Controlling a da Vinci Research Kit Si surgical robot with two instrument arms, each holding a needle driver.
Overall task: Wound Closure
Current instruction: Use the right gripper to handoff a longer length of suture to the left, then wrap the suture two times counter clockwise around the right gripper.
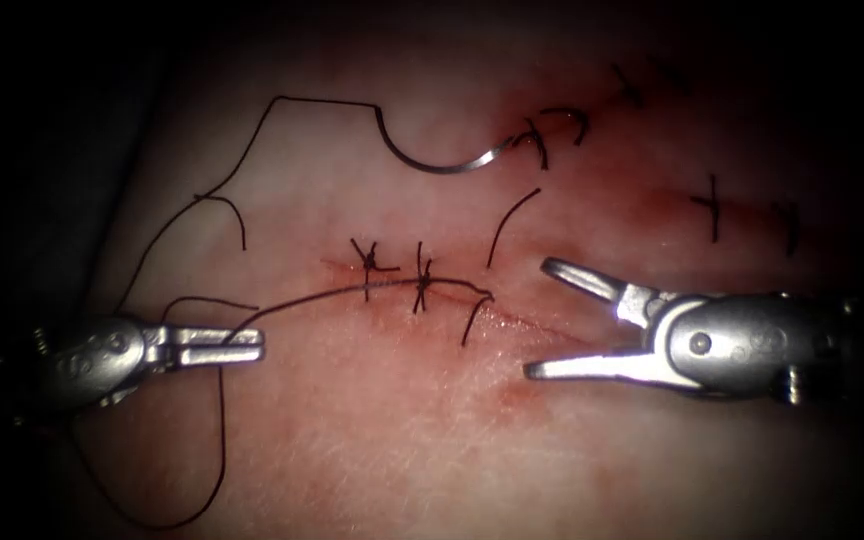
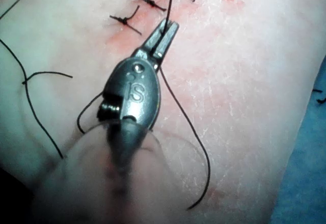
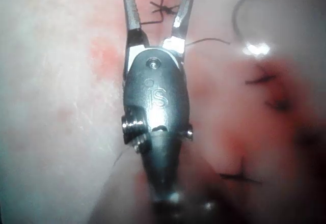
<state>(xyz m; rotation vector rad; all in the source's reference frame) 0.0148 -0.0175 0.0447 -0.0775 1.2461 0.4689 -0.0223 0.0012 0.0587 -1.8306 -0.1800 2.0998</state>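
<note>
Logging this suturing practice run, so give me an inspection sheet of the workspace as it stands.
Surface: tissue with a cut, red fluid along it.
Job's things: needle lying free on the tissue above the cut, not in it; thread runs from the knots to the left tool.
Clutter: cut thread ends; older stitches.
Grippers: left tool shut on the thread; right tool open, holding nothing.
Cables: nothing seen.
Surroundings: dark.

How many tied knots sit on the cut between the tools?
2. One knot lies toward the left tool, which holds the thread; the other knot toward the open right tool. The needle lies free.
</note>
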